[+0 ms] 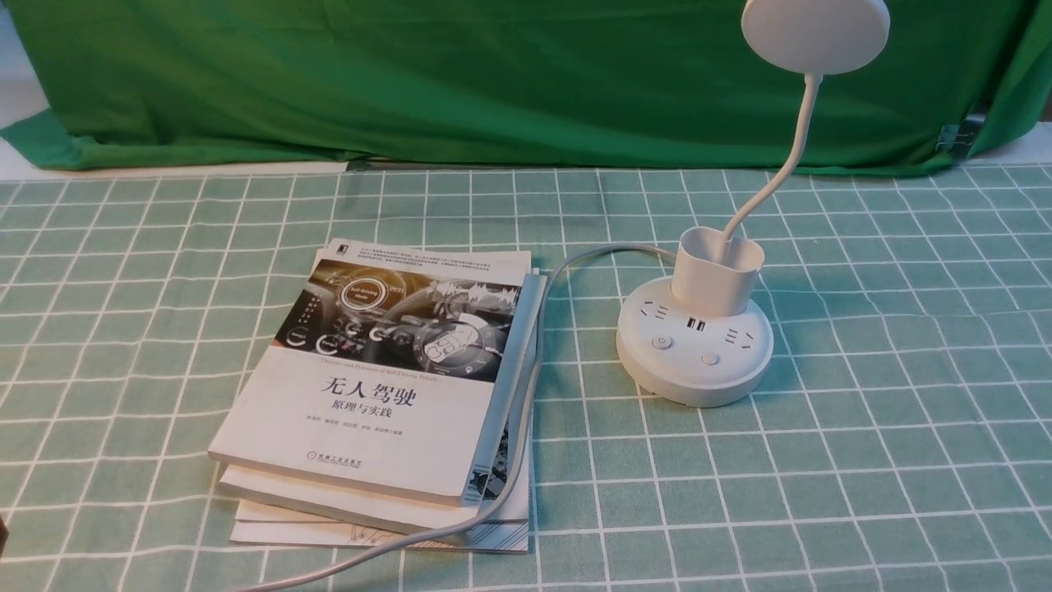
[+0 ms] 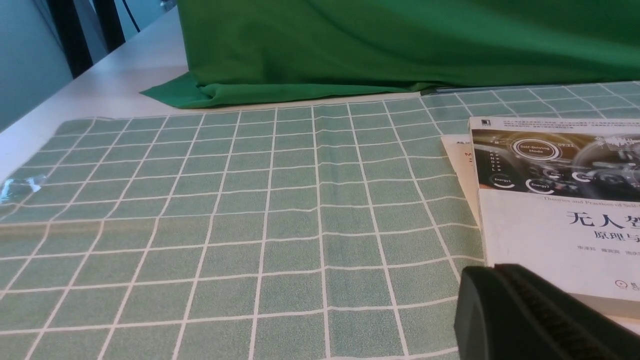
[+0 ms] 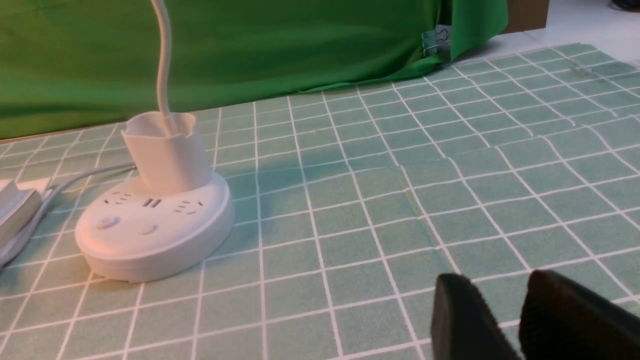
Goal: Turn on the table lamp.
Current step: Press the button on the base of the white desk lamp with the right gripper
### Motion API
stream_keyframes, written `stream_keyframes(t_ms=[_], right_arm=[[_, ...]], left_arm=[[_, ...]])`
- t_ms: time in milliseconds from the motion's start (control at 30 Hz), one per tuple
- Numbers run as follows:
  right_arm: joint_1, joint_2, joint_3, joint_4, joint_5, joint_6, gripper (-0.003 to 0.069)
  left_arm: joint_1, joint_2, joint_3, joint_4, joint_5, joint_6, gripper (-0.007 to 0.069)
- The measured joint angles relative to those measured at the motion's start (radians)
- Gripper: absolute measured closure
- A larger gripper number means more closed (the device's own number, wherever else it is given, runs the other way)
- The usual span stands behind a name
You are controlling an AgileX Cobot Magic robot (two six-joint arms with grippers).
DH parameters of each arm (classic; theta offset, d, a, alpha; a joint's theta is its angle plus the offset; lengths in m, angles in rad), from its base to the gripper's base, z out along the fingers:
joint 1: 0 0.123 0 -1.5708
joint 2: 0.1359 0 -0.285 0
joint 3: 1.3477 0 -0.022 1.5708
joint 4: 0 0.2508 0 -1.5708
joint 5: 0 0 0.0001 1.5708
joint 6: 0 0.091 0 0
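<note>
A white table lamp (image 1: 694, 349) stands on a desk (image 2: 125, 75) covered with a green checked cloth (image 1: 888, 460), at three o'clock from a stack of books (image 1: 378, 386) and just clear of it. Its round base carries sockets and two buttons. A cup holder rises from the base, and a thin neck curves up to a disc head at one o'clock. A white cord (image 1: 526, 395) leaves the base at ten o'clock and runs along the books toward seven o'clock.

The right gripper (image 3: 500, 287) hangs low over bare cloth, with the lamp well apart at its ten o'clock. Its jaws are narrowly parted and hold nothing. Only one black finger of the left gripper (image 2: 530, 315) shows, beside the books, but its jaws are shut on nothing.
</note>
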Motion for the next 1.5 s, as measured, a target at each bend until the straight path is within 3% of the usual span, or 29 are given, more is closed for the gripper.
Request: stream_keyframes(t_ms=[133, 167, 200, 233, 267, 367, 467, 567, 667, 767, 833, 967, 1000, 1067, 1200, 1333, 1500], right_arm=[[0.0, 0.0, 0.0, 0.112, -0.002, 0.205, 0.0418], [0.0, 0.0, 0.0, 0.199, -0.002, 0.347, 0.0418], [0.0, 0.0, 0.0, 0.22, -0.004, 0.389, 0.0418], [0.0, 0.0, 0.0, 0.279, -0.004, 0.573, 0.0418], [0.0, 0.0, 0.0, 0.299, -0.004, 0.652, 0.0418], [0.0, 0.0, 0.0, 0.321, -0.003, 0.735, 0.0418], [0.0, 0.0, 0.0, 0.314, -0.006, 0.711, 0.0418], [0.0, 0.0, 0.0, 0.295, -0.03, 0.613, 0.0418], [0.0, 0.0, 0.0, 0.289, -0.073, 0.418, 0.0418], [0.003, -0.001, -0.014, 0.289, -0.075, 0.343, 0.0431], [0.01, 0.018, -0.079, 0.287, -0.074, 0.238, 0.0492], [0.031, 0.137, -0.231, 0.287, -0.007, -0.059, 0.0608], [0.032, 0.156, -0.25, 0.287, 0.008, -0.093, 0.0616], [0.034, 0.32, -0.389, 0.287, 0.109, -0.324, 0.0629], [0.035, 0.556, -0.578, 0.287, 0.24, -0.582, 0.0629], [0.061, 0.763, -0.708, 0.294, 0.311, -0.64, 0.0629], [0.184, 0.945, -0.761, 0.299, 0.323, -0.661, 0.0625]], left_arm=[[0.0, 0.0, 0.0, 0.0, 0.0, 0.0, 0.0603], [0.0, 0.0, 0.0, 0.0, 0.0, 0.0, 0.0603], [0.0, 0.0, 0.0, 0.0, 0.0, 0.0, 0.0603], [0.0, 0.0, 0.0, 0.0, 0.0, 0.0, 0.0603], [0.0, 0.0, 0.0, 0.0, 0.0, 0.0, 0.0603], [0.0, 0.0, 0.0, 0.0, 0.0, 0.0, 0.0603], [0.0, 0.0, 0.0, 0.0, 0.0, 0.0, 0.0603], [0.0, 0.0, 0.0, 0.0, 0.0, 0.0, 0.0603], [0.0, 0.0, 0.0, 0.0, 0.0, 0.0, 0.0603], [0.0, 0.0, 0.0, 0.0, 0.0, 0.0, 0.0603], [0.0, 0.0, 0.0, 0.0, 0.0, 0.0, 0.0603], [0.0, 0.0, 0.0, 0.0, 0.0, 0.0, 0.0603], [0.0, 0.0, 0.0, 0.0, 0.0, 0.0, 0.0603], [0.0, 0.0, 0.0, 0.0, 0.0, 0.0, 0.0603], [0.0, 0.0, 0.0, 0.0, 0.0, 0.0, 0.0603], [0.0, 0.0, 0.0, 0.0, 0.0, 0.0, 0.0603], [0.0, 0.0, 0.0, 0.0, 0.0, 0.0, 0.0603]])
